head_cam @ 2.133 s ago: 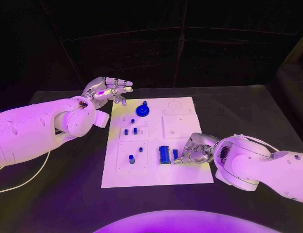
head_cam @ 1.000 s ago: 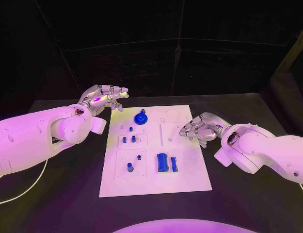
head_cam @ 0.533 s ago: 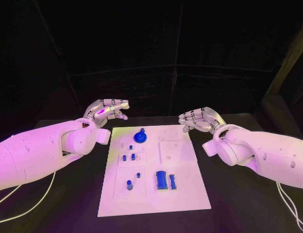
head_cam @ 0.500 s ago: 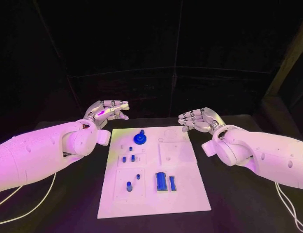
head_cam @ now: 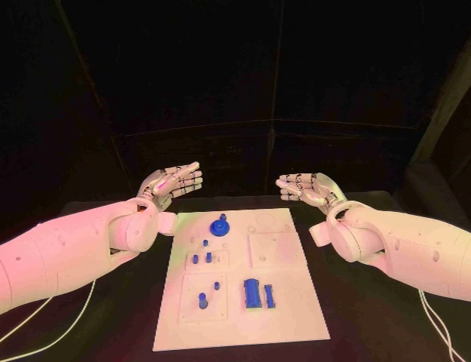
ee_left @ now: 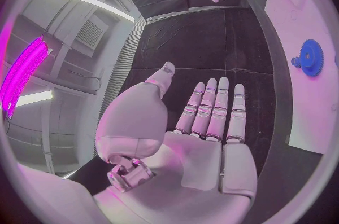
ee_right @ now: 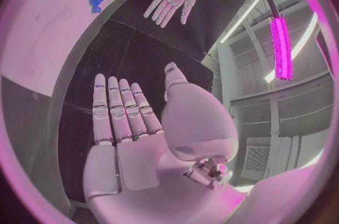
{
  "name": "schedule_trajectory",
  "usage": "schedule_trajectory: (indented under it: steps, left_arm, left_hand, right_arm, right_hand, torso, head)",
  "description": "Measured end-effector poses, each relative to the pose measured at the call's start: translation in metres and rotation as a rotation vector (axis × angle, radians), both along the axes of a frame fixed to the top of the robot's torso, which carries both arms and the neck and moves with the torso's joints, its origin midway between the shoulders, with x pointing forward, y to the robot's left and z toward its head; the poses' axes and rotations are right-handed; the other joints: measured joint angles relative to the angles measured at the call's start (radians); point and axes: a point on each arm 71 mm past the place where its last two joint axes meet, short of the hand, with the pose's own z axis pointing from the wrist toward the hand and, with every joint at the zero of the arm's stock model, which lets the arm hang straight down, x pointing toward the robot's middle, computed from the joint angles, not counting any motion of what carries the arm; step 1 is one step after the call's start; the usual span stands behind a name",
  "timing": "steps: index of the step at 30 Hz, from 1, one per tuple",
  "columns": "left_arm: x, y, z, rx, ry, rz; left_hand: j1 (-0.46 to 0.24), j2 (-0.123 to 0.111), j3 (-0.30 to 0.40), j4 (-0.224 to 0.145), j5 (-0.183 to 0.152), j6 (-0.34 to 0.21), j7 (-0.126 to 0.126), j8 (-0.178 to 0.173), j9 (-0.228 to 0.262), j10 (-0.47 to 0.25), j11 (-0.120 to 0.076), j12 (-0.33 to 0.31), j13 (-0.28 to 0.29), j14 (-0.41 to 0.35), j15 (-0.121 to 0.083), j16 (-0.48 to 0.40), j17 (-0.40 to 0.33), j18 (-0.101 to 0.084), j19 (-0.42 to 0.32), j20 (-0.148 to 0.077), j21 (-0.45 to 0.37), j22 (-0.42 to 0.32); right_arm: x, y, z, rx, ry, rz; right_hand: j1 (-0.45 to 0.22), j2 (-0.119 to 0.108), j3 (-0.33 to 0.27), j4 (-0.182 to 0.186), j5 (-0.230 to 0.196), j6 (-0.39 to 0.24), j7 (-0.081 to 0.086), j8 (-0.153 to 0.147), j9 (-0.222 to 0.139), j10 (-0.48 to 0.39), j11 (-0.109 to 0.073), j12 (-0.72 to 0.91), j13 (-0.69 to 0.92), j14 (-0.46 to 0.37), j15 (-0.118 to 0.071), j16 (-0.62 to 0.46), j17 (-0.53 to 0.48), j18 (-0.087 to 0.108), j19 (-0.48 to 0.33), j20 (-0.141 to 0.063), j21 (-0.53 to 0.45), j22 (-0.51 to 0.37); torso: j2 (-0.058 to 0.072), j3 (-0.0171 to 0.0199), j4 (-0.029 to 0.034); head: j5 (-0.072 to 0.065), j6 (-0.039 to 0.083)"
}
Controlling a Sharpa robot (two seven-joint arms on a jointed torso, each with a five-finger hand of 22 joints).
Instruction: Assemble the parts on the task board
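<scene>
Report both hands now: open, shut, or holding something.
Left hand: open, fingers straight and apart, holding nothing.
Right hand: open, fingers straight, holding nothing.

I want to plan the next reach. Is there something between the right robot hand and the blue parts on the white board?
Nothing visible. The right robot hand is open and raised near the far right corner of the task board, and only bare table and board lie between it and the blue parts.
</scene>
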Motion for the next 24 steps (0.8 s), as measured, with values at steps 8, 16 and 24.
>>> schedule_trajectory:
  steps: [8, 16, 24]
  left_arm:
    - [-0.027, -0.019, -0.006, -0.013, 0.016, 0.015]
    - [-0.063, -0.039, -0.007, 0.020, 0.011, 0.081]
    - [-0.077, -0.041, -0.004, 0.072, -0.019, 0.154]
  left_hand:
    - [-0.275, 0.015, -0.058, 0.005, -0.012, -0.195, -0.063, -0.014, -0.015, -0.211, -0.060, -0.037, -0.015, -0.175, -0.068, -0.066, -0.040, -0.031, -0.141, -0.059, -0.029, -0.074]
    - [-0.474, 0.019, -0.099, 0.005, -0.012, -0.336, -0.096, -0.014, -0.018, -0.364, -0.101, -0.048, -0.018, -0.303, -0.090, -0.113, -0.106, -0.084, -0.243, -0.102, -0.034, -0.128]
    - [-0.606, 0.020, -0.159, 0.006, -0.016, -0.429, -0.103, -0.018, -0.019, -0.465, -0.111, -0.048, -0.019, -0.387, -0.095, -0.162, -0.124, -0.117, -0.314, -0.158, -0.038, -0.163]
  right_arm:
    - [-0.033, 0.024, 0.003, 0.145, 0.019, -0.023]
    - [-0.055, 0.029, 0.005, 0.248, 0.037, -0.131]
    - [-0.056, 0.025, 0.005, 0.264, 0.038, -0.190]
  right_hand:
    - [-0.316, -0.013, 0.064, -0.047, -0.049, -0.187, -0.040, -0.013, -0.053, -0.215, -0.048, -0.010, -0.067, -0.215, -0.066, -0.012, -0.046, -0.031, -0.202, -0.049, -0.047, -0.061]
    - [-0.546, -0.016, 0.091, -0.111, -0.093, -0.323, -0.107, -0.013, -0.100, -0.371, -0.102, -0.014, -0.090, -0.370, -0.092, -0.016, -0.100, -0.062, -0.348, -0.088, -0.102, -0.078]
    - [-0.705, -0.017, 0.096, -0.132, -0.151, -0.417, -0.133, -0.017, -0.112, -0.479, -0.115, -0.016, -0.096, -0.478, -0.097, -0.015, -0.147, -0.117, -0.448, -0.152, -0.111, -0.082]
  torso:
    - [-0.023, 0.0065, 0.0179]
    - [-0.027, 0.0077, 0.0212]
    - [-0.028, 0.0080, 0.0218]
  head:
    - [0.008, 0.009]
    - [0.009, 0.009]
    - [0.009, 0.009]
